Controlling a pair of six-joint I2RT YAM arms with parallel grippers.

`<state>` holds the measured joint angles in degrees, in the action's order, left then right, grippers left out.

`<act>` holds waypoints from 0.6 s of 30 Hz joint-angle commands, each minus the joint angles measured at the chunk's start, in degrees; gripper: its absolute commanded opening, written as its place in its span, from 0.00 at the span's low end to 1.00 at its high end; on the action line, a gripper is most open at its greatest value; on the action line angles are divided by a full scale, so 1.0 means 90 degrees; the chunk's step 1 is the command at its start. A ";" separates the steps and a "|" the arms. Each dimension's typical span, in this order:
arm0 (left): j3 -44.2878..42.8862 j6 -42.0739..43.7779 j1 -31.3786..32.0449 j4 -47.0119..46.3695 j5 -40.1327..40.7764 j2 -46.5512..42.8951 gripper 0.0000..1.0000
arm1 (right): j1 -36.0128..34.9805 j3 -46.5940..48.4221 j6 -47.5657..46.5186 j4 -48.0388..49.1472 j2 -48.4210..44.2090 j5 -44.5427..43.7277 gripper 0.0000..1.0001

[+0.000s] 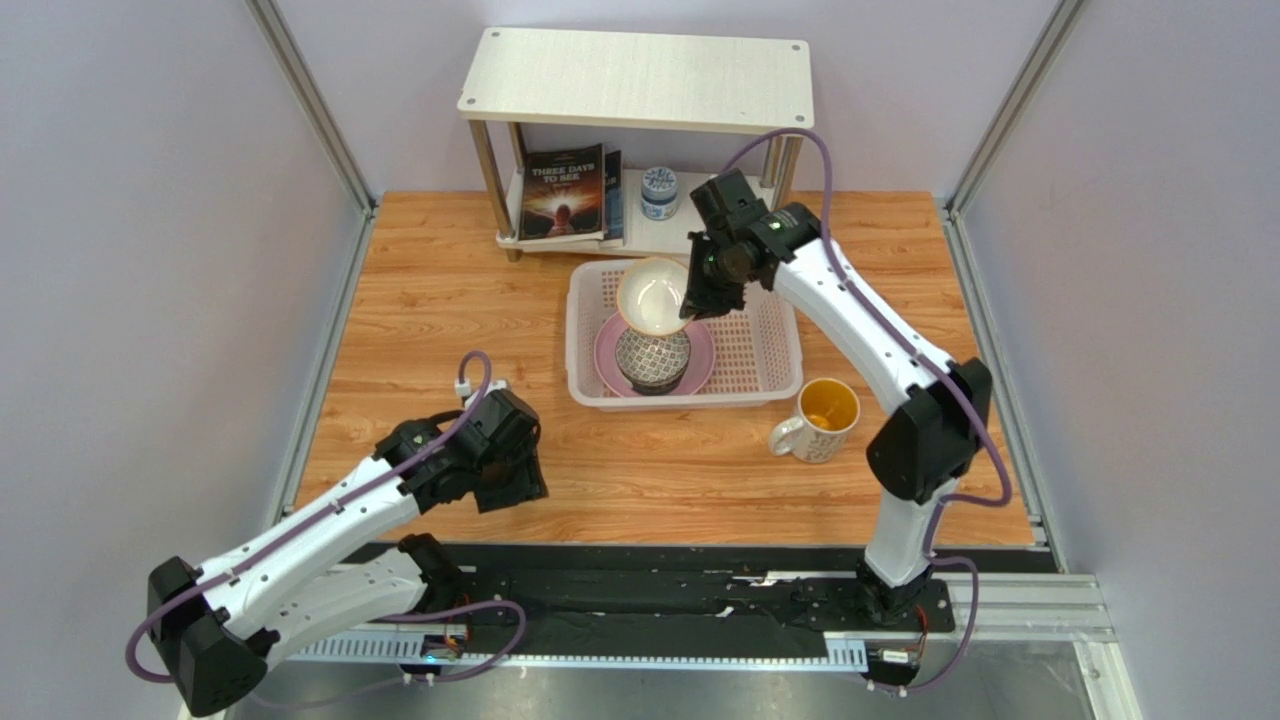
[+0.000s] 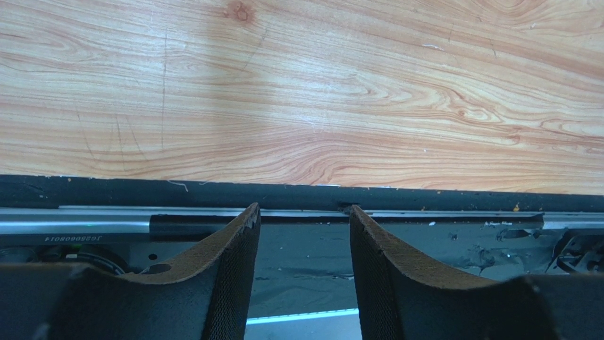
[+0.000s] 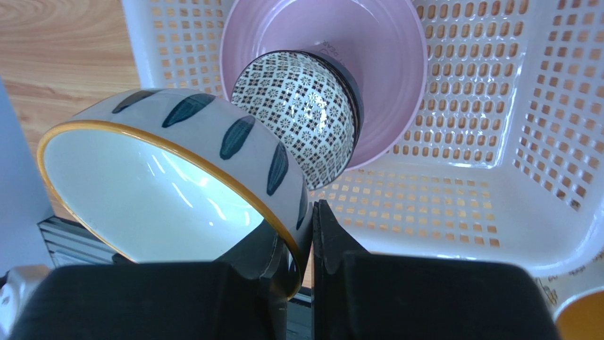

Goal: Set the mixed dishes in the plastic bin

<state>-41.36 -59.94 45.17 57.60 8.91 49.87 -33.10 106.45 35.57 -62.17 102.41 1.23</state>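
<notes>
Centrally: plastic bin, lattice-walled, on the wooden counter.
Inside the bin, left half: pink plate lying flat, with a dark-patterned bowl sitting on it.
Above the bin's far-left part: white bowl with blue leaf marks and a yellow rim, tilted, clear of the plate; right pincer pressed onto its rim.
Right of the bin, near its front corner: white mug, yellow inside, upright on the counter.
Behind the bin: white shelf holding a book and a small jar.
Well apart from the bin, front-left: left pincer, spread, nothing between its fingers.
</notes>
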 commanded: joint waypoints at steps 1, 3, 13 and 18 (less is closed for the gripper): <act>0.0036 -0.0039 -0.0038 -0.0033 -0.0091 -0.0052 0.55 | -0.0043 0.0555 -0.0359 -0.0241 0.0583 0.0429 0.00; 0.0026 -0.0020 -0.0028 -0.0033 -0.0091 -0.0043 0.55 | -0.0023 0.0419 -0.0291 -0.0143 0.0759 0.0478 0.00; 0.0104 -0.0019 -0.0028 -0.0033 -0.0179 -0.0131 0.54 | 0.0055 -0.0442 -0.0232 0.0590 0.1033 0.0624 0.00; 0.0114 -0.0039 -0.0019 -0.0062 -0.0218 -0.0131 0.54 | 0.0055 -0.0461 -0.0203 0.0706 0.1238 0.0576 0.00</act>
<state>-40.58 -59.96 45.17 57.60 7.70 49.28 -32.80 101.93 34.00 -60.16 113.10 5.17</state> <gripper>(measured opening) 0.540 0.117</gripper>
